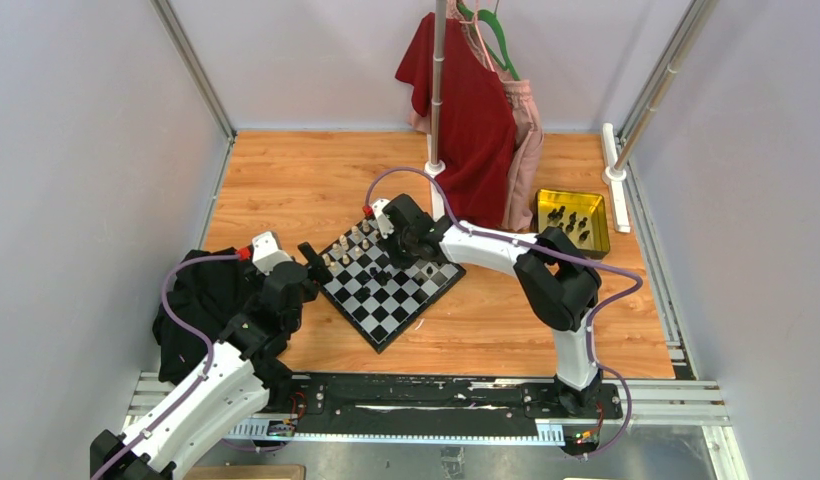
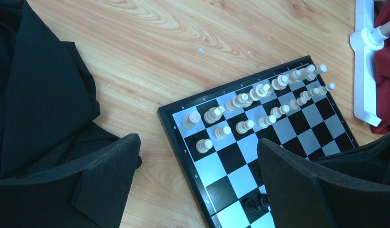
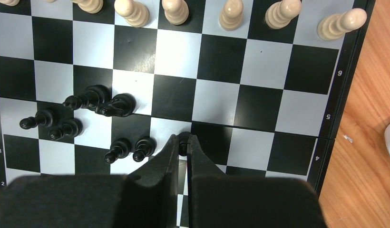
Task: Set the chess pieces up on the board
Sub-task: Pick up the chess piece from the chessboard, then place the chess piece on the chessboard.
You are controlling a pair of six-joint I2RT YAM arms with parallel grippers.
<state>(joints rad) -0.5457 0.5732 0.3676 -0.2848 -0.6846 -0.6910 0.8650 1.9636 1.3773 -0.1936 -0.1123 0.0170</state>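
Right jaws: clenching a tiny black piece (image 3: 183, 138); left jaws: hanging released. Risk: piece possibly slipping, toppling black neighbours (image 3: 143, 148).

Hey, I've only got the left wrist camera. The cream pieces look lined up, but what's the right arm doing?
Observer: The right gripper is down on the board, jaws shut on one black chessman.
Operator: How many black ones are on the board besides that one?
Observer: There are six loose black pieces, bunched mid-board beside it and not in rows.
Operator: Where are the rest?
Observer: In the yellow tray at the far right of the table, spare black pieces are waiting.
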